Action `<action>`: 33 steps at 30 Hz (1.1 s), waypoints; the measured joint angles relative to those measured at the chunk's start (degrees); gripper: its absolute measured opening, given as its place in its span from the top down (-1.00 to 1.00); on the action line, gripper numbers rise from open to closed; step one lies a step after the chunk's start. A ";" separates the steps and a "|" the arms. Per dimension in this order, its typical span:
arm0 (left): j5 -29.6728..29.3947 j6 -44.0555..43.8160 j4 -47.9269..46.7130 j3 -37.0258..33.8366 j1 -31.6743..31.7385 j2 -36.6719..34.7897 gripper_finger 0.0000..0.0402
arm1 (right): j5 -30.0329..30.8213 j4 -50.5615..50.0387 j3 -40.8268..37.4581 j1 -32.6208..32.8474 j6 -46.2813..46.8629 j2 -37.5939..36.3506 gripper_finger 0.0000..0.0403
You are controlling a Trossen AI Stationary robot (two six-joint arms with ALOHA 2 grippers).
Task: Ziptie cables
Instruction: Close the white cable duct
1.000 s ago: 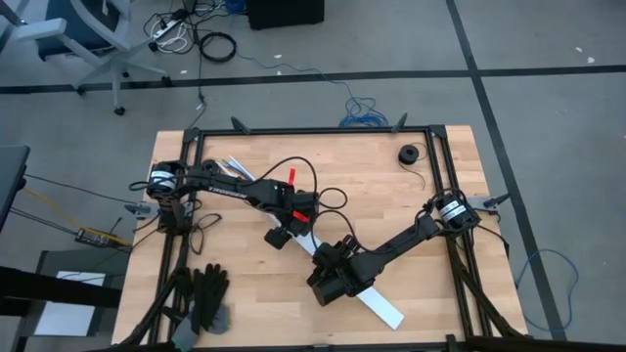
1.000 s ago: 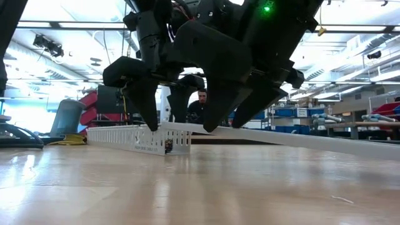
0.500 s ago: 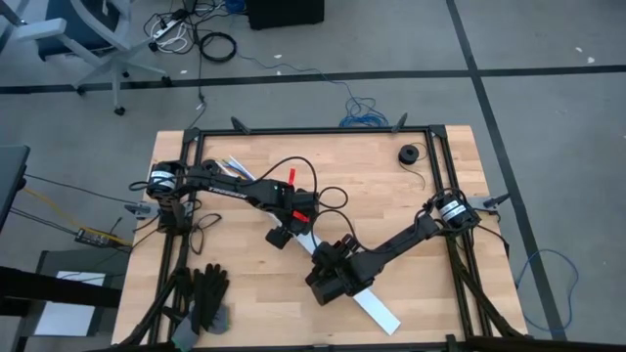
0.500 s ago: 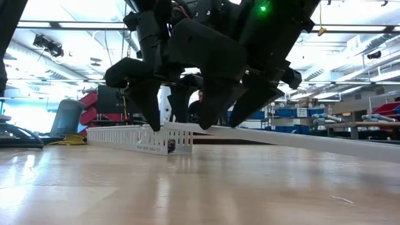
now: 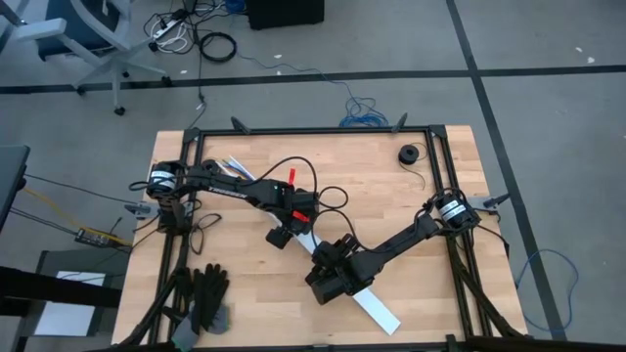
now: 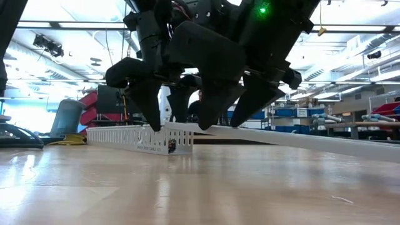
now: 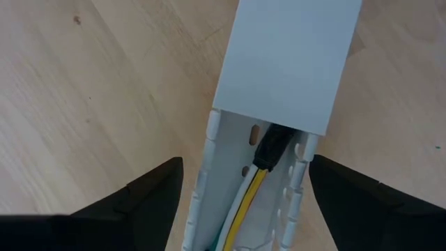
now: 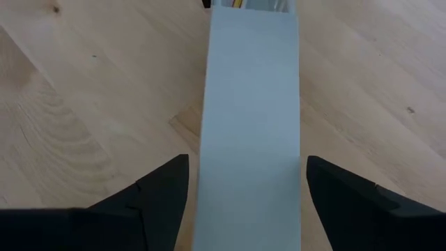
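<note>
Your left gripper has its fingers wide apart, one on each side of the white slotted channel, not pinching it. The cables lie inside that channel near the middle of the table, the dark plug tucked under the flat white cover. Your right gripper also stands wide open, straddling that cover without touching it.

the left arm reaches from the left edge of the surface toward its middle, its wrist bent downward, and the left pincer points down with its two dark fingers spread wide apart. the right arm stretches in from the right edge, angled toward the front centre, and the right pincer likewise faces down, fingers held well apart.
</note>
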 joint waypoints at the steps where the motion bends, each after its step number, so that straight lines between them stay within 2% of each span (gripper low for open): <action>1: 0.02 0.00 -0.02 0.00 0.00 0.00 -0.43 | -0.03 -0.11 0.00 0.00 0.00 0.02 -0.36; 11: 0.04 -0.02 -0.20 0.00 -0.07 0.00 -0.43 | -0.94 -0.21 0.00 0.00 -2.79 0.02 -0.50; 26: 0.20 -0.04 -0.14 0.00 -0.09 0.00 -0.43 | 1.11 0.64 0.00 0.02 -4.57 0.02 -0.49; 33: 0.08 -0.44 -0.17 0.00 -0.09 0.00 -0.43 | 4.92 -0.34 0.91 0.56 -5.70 0.07 -0.48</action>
